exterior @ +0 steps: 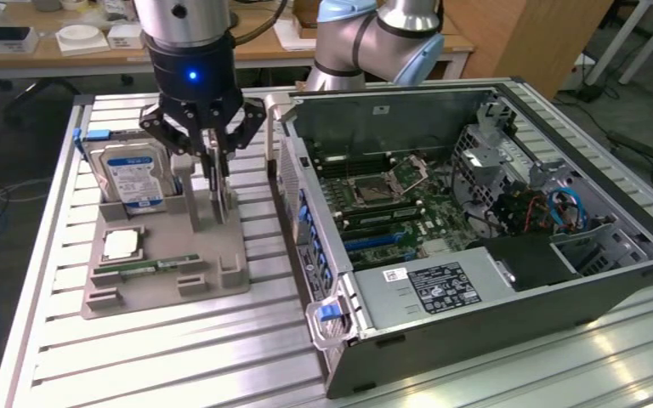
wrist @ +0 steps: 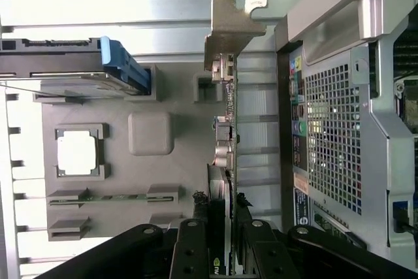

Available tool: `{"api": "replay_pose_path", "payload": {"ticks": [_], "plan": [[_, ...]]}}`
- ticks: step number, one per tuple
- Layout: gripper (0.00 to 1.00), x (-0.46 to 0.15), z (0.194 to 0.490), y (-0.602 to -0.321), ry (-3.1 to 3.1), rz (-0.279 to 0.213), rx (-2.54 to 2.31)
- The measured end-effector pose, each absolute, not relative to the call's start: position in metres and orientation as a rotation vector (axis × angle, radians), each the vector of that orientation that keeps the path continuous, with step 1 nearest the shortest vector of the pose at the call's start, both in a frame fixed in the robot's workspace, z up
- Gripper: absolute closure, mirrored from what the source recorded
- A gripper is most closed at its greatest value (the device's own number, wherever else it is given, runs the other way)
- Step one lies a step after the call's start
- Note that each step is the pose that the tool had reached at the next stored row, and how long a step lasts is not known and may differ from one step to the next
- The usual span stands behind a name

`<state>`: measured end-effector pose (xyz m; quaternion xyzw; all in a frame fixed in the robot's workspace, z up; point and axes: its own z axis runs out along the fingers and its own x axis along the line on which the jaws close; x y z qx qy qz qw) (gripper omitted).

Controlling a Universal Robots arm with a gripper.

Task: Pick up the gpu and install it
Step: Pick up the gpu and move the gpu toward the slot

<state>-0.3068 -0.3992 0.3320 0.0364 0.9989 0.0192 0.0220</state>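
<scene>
The gpu [wrist: 227, 135] stands on edge over the grey holder tray [wrist: 176, 161], a thin dark card seen edge-on. Its silvery end bracket [wrist: 232, 27] points away from the wrist. My gripper [wrist: 226, 233] is shut on the card, with a black finger [wrist: 196, 246] on each side of its near end. In the exterior view my gripper [exterior: 218, 183] hangs straight down over the tray [exterior: 207, 255], just left of the open computer case [exterior: 462, 212]. The bracket [exterior: 271, 127] is at the card's far end, behind the gripper. I cannot tell whether the card's lower edge still touches the tray.
The tray also carries a silver hard drive [exterior: 133, 174] with a blue-white label, a square processor [exterior: 120, 245] and a narrow green memory stick [exterior: 145, 266]. The case's perforated rear panel [wrist: 339, 129] is a clear gap away from the card. Everything sits on a slatted aluminium table [exterior: 133, 357].
</scene>
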Motion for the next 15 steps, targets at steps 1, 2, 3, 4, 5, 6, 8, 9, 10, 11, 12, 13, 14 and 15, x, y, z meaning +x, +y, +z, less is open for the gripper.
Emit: {"api": "replay_pose_path", "payload": {"ticks": [1,2,3,4,5,6,8,9,10,11,12,13,14,15], "plan": [[0.74,-0.307,0.334,-0.399,3.095,0.06,0.113],[0.74,-0.307,0.336,-0.399,3.095,0.06,0.113],[0.74,-0.307,0.337,-0.399,3.095,0.06,0.113],[0.74,-0.307,0.338,-0.399,3.095,0.06,0.113],[0.74,-0.307,0.338,-0.399,3.095,0.06,0.113],[0.74,-0.307,0.339,-0.399,3.095,0.06,0.113],[0.74,-0.307,0.34,-0.399,3.095,0.06,0.113],[0.74,-0.307,0.341,-0.399,3.095,0.06,0.113],[0.74,-0.307,0.342,-0.399,3.095,0.06,0.113],[0.74,-0.307,0.343,-0.399,3.095,0.06,0.113],[0.74,-0.307,0.344,-0.399,3.095,0.06,0.113],[0.74,-0.307,0.346,-0.399,3.095,0.06,0.113],[0.74,-0.307,0.349,-0.399,3.095,0.06,0.113],[0.74,-0.307,0.352,-0.399,3.095,0.061,0.113]]}}
